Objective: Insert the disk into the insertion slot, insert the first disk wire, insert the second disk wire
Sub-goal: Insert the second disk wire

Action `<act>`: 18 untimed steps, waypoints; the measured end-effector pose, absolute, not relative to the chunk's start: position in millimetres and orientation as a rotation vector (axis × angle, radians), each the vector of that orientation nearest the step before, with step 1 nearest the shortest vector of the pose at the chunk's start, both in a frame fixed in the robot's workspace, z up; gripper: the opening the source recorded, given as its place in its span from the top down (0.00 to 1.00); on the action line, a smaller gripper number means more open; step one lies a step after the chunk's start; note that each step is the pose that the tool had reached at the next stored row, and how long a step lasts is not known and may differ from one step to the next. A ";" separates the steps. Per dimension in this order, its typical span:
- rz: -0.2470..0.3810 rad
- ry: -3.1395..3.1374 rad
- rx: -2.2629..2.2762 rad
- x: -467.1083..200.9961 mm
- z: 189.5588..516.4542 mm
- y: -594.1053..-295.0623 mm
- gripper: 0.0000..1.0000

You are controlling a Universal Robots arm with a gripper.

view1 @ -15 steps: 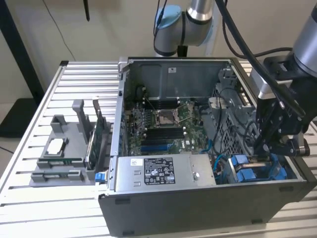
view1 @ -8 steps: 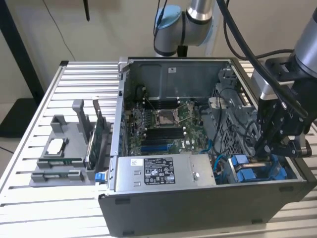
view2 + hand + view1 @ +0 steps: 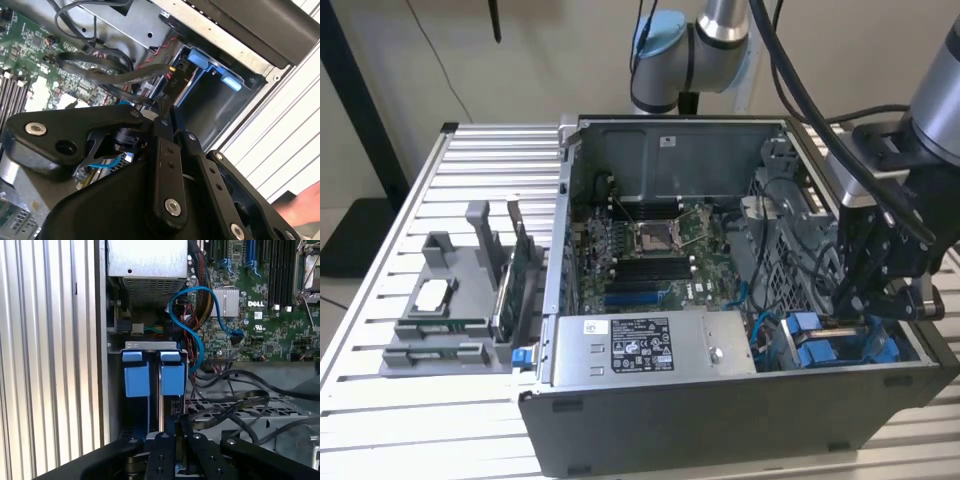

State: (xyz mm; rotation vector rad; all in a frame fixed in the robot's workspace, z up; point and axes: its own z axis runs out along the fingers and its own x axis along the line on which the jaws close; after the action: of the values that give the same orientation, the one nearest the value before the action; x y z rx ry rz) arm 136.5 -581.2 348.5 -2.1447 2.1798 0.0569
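- The gripper (image 3: 848,300) hangs down inside the open computer case (image 3: 740,400), at the case's corner nearest the exterior view's right, just over the blue stuff in the drive bay
- In the first wrist view the gripper (image 3: 172,437) has its fingers (image 3: 161,450) pressed close together with barely any gap; whether they're pinching a cable or connector I honestly can't tell, the tips sit down against the bay
- The insertion slot (image 3: 150,346) is the grey sheet-metal bay against the case's side wall, right beside the power supply box (image 3: 147,262); two blue carrier tabs stick out of it side by side
- The disk (image 3: 171,375) looks already seated in that bay; only its blue frame shows, directly ahead of the jaws, with the fingertips lined up on it rather than on the neighbouring blue carrier (image 3: 136,375)
- A blue data cable (image 3: 192,315) loops from the motherboard (image 3: 265,310) toward the bay; black flat cables (image 3: 235,400) drape just beside the gripper
- In the second wrist view the blue frame (image 3: 210,67) sits in the bay just past the gripper (image 3: 162,117); black wires (image 3: 100,65) cross in between
- Outside the case, a grey parts fixture (image 3: 450,310) sits on the slatted table (image 3: 380,400)
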 end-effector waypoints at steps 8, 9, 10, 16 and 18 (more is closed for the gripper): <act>0.059 2.179 -2.144 136.9 346.3 -580.2 0.84; 0.060 2.178 -2.143 137.1 346.0 -580.0 0.84; 0.061 2.178 -2.143 137.2 345.8 -579.8 0.84; 0.064 2.177 -2.141 138.9 344.9 -578.8 0.84; 0.065 2.176 -2.141 139.2 344.5 -578.4 0.84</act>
State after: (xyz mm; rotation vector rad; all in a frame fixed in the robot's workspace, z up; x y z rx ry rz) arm 139.2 -578.4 344.5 -2.1408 2.1763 0.0647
